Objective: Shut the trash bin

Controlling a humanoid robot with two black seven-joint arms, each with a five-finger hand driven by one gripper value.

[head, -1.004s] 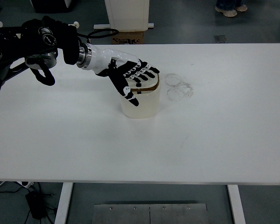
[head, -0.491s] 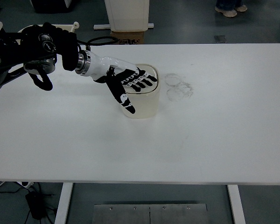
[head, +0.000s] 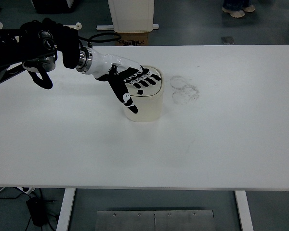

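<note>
A small cream trash bin (head: pixel 144 103) stands near the middle of the white table (head: pixel 221 139). Its white lid (head: pixel 153 88) lies flat across the top. My left hand (head: pixel 135 84) reaches in from the left and rests flat on the lid with fingers spread. The thumb (head: pixel 126 101) hangs down over the bin's front left side. The hand holds nothing. My right arm does not show.
Faint ring-shaped smudges (head: pixel 184 89) mark the table just right of the bin. A cardboard box (head: pixel 131 37) and a white stand sit on the floor beyond the far edge. A person's shoes (head: pixel 237 10) show at the top right.
The lid, seen tilted open with a brown rim a second ago, now lies flat. My left hand has pressed down on it and shifted slightly left.
</note>
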